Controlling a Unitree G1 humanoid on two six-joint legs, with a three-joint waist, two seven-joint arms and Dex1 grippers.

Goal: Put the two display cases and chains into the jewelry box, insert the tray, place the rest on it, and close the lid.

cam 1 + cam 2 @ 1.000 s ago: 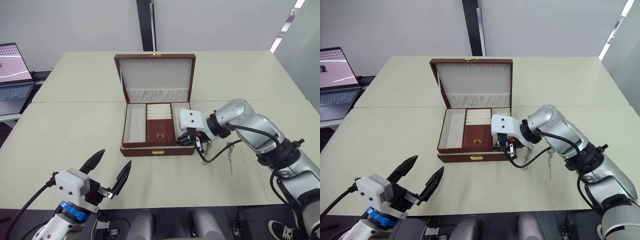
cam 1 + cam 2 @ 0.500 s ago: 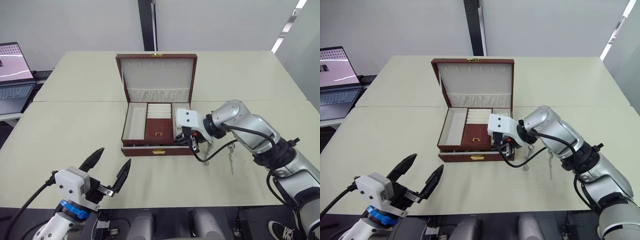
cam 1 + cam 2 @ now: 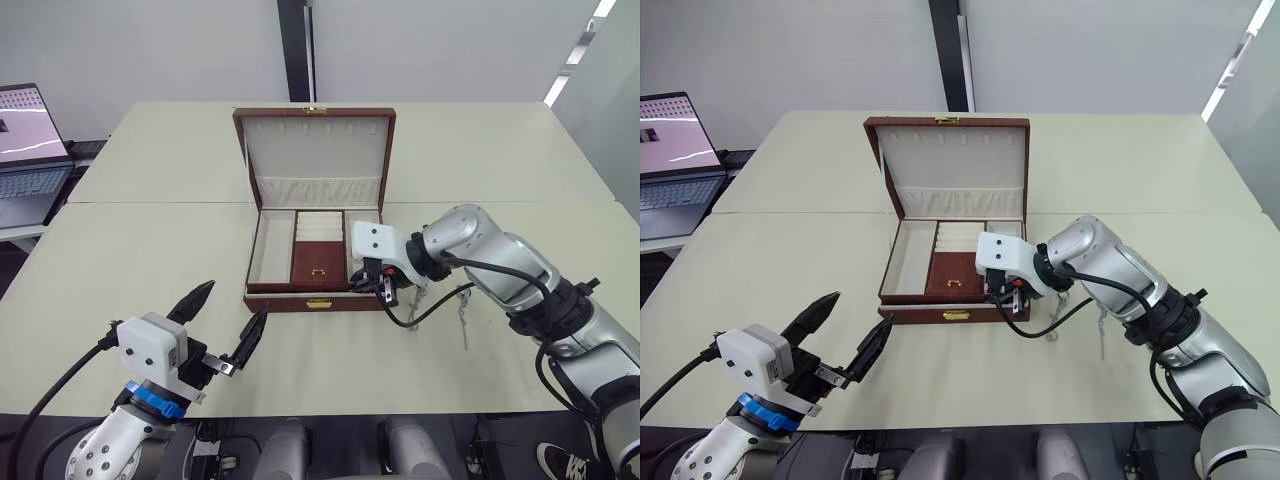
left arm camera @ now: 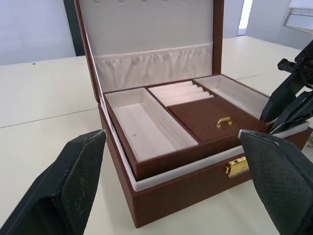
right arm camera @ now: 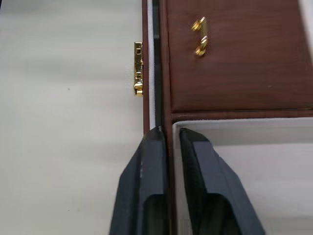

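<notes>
Reddish-brown wood was pinched at the front right of the box (image 3: 318,262): the right hand (image 3: 381,280) was seen with its two fingers (image 5: 146,181) nearly pressed together, one outside and one inside the front wall of the tray (image 4: 195,117), which sat in the box with its gold knob (image 5: 200,36) just to the left of the grip. The tray's long axis ran left to right, parallel to the box's front wall and its clasp (image 3: 955,315). The lid (image 3: 315,152) stood upright behind, its cream lining facing forward. A silvery chain-like piece (image 3: 462,318) lay on the desk (image 3: 130,250) just right of the box, beside the right arm and well apart from the left hand (image 3: 225,335), which hovered spread wide near the desk's front edge, left of the box. The remaining items were judged to lie on the right arm's side, so that arm was the nearer one for them; the display cases could not be made out.
</notes>
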